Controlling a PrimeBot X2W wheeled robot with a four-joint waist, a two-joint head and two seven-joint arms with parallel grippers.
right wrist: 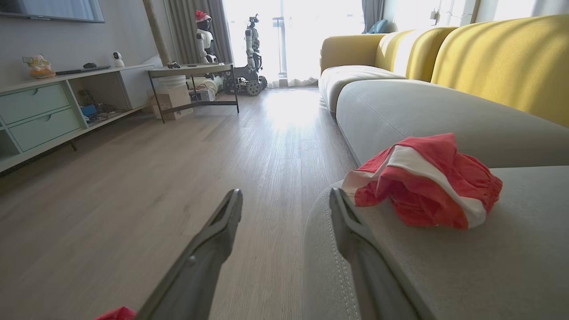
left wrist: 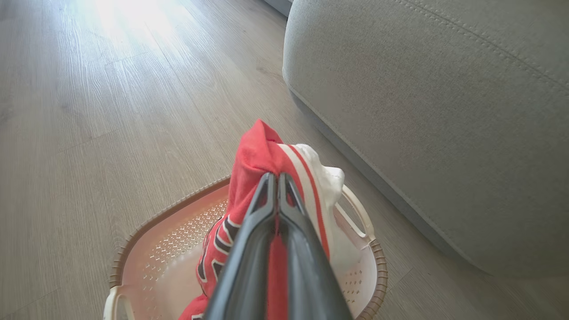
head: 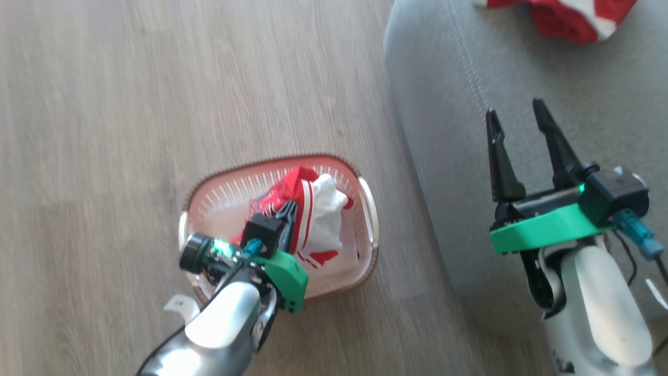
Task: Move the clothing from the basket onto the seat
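The red jersey [head: 308, 209] with white trim rises bunched out of the cream basket [head: 365, 209] on the floor. My left gripper [head: 288, 211] is shut on its red fabric, seen up close as the jersey [left wrist: 258, 155] pinched between my left gripper [left wrist: 274, 180] above the basket [left wrist: 151, 249]. The red shorts [head: 569, 18] with white bands lie on the grey sofa seat [head: 522, 73]. My right gripper [head: 516, 117] hangs open over the sofa's front edge, holding nothing. In the right wrist view the shorts [right wrist: 426, 182] lie just right of my right gripper [right wrist: 286, 200] on the seat [right wrist: 489, 258].
The wooden floor [head: 130, 104] spreads to the left of the basket and sofa. Far off in the right wrist view stand a low cabinet [right wrist: 49, 106], a small table [right wrist: 195, 71], other robots [right wrist: 249, 53] near the window, and yellow sofa backs [right wrist: 489, 53].
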